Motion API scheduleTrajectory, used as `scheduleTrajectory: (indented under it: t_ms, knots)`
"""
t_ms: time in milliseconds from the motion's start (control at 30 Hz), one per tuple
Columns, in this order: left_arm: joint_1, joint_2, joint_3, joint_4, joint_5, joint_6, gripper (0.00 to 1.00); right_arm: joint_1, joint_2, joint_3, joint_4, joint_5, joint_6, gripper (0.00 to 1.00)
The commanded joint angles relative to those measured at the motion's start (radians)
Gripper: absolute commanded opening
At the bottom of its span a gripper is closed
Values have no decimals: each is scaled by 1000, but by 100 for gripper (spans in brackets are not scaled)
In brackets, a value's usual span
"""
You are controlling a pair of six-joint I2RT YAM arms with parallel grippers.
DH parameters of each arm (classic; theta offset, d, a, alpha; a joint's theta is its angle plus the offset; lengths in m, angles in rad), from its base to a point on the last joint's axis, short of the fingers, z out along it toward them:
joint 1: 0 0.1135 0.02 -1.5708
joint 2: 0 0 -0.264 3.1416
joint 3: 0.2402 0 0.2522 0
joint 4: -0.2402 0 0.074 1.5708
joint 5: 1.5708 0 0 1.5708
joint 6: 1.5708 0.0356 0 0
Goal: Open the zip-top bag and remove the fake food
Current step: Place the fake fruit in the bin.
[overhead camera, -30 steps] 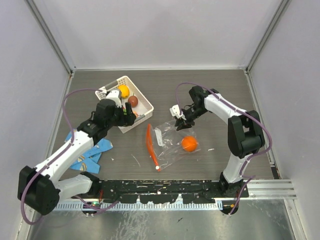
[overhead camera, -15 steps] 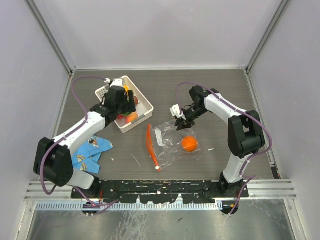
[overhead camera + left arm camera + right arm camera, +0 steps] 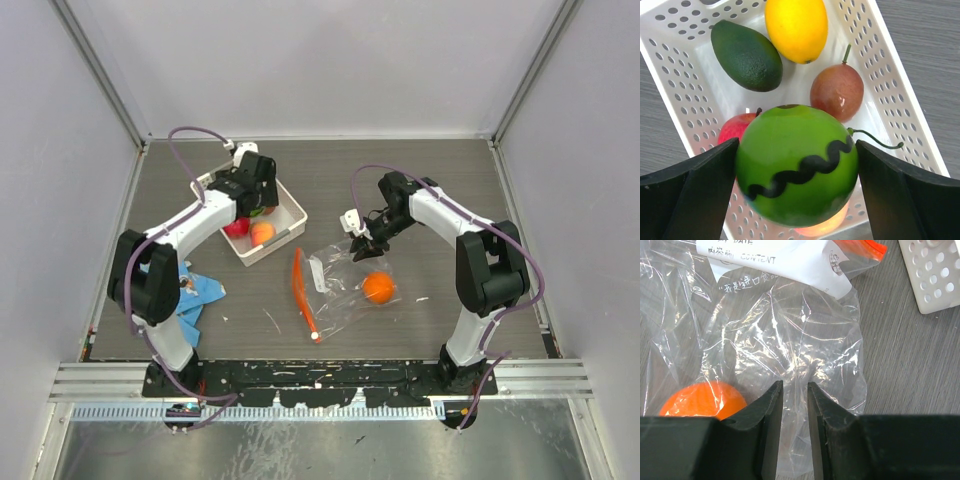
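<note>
Left fingers (image 3: 690, 195) open over 1 green fruit (image 3: 796, 165) — right fingers (image 3: 765, 435) pinch 1 bag (image 3: 790, 340) holding 1 orange (image 3: 700, 400).

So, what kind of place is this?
Probably a robot test cell in a lab: plain grey walls on three sides, two arms bolted to a rail, toy fruit in a basket.

Left claw (image 3: 797, 145) advanced over basket (image 3: 680, 100), reaching for green fruit (image 3: 797, 175).
</note>
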Motion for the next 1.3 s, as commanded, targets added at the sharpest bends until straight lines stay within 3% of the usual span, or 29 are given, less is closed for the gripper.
scheduleTrajectory:
  t_ms: [0,233,767,933,1267]
  knots:
    - [7,39,93,-52,-97,-15,98,-4,-52,29,-16,-37,-3,32]
    - [10,23,115,-93,-128,-47,98,-5,-50,30,-18,-37,-5,33]
    - [10,-223,-79,28,-43,-27,98,-3,-62,32,-24,-46,-6,35]
    - [10,-291,-145,54,50,-27,98,-4,-72,30,-25,-48,-8,35]
    - [10,-554,-404,263,332,-23,98,-4,-78,30,-30,-54,-13,36]
